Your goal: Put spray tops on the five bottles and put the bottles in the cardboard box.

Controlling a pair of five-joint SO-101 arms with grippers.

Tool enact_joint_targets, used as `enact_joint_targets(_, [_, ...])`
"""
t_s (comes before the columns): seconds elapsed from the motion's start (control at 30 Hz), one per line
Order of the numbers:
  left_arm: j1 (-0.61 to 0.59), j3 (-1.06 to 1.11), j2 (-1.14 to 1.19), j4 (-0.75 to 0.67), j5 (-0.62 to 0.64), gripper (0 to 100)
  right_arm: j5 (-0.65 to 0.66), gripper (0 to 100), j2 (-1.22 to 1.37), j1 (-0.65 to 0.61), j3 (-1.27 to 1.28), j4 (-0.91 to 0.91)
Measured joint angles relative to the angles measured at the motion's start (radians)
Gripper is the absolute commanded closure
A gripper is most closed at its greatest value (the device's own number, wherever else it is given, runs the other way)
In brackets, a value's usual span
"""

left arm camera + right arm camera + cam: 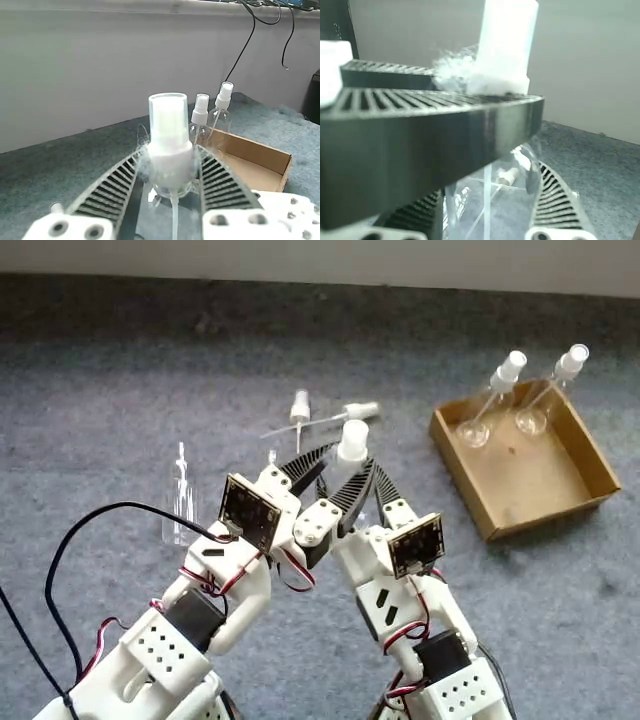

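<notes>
My two grippers meet at the middle of the carpet on one clear bottle [492, 197] held upright. My left gripper [170, 157] is shut on its white spray top [169, 135], which also stands above the fingers in the high view [352, 443]. My right gripper [487, 205] is shut on the bottle's glass body lower down, and the left gripper's dark fingers [420, 125] cross in front of it. The cardboard box [545, 515] lies at the right with two capped bottles [492, 400] [550, 390] leaning in its far end. A bare bottle [180, 502] lies on the left.
Two loose spray tops [300, 410] [352, 412] with long tubes lie on the carpet just beyond the grippers. A pale wall runs along the far edge. The box [250, 160] with its two bottles [200, 120] stands to one side of the left gripper.
</notes>
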Motion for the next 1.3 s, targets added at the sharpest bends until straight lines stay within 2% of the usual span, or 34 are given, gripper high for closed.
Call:
enact_joint_targets(0.13, [0.0, 0.0, 0.0, 0.0, 0.0, 97, 0.0, 87.1, 0.0, 0.0, 0.0, 0.0])
enact_joint_targets(0.3, [-0.002, 0.005, 0.0, 0.0, 0.0, 82, 0.0, 87.1, 0.0, 0.0, 0.0, 0.0])
enact_joint_targets(0.7, [-0.037, 0.006, 0.012, 0.006, 0.006, 84, -0.002, 87.1, -0.002, 0.002, 0.0, 0.017])
enact_joint_targets(0.87, [-0.038, 0.015, -0.072, 0.008, 0.002, 83, -0.003, 87.1, -0.002, 0.005, 0.0, 0.04])
enact_joint_targets(1.2, [-0.049, 0.015, -0.384, 0.318, 0.002, 84, -0.003, 87.1, -0.002, 0.005, 0.0, 0.04])
enact_joint_targets(1.3, [-0.049, 0.015, -0.476, 0.4, 0.002, 84, -0.003, 87.1, -0.002, 0.04, 0.0, 0.04])
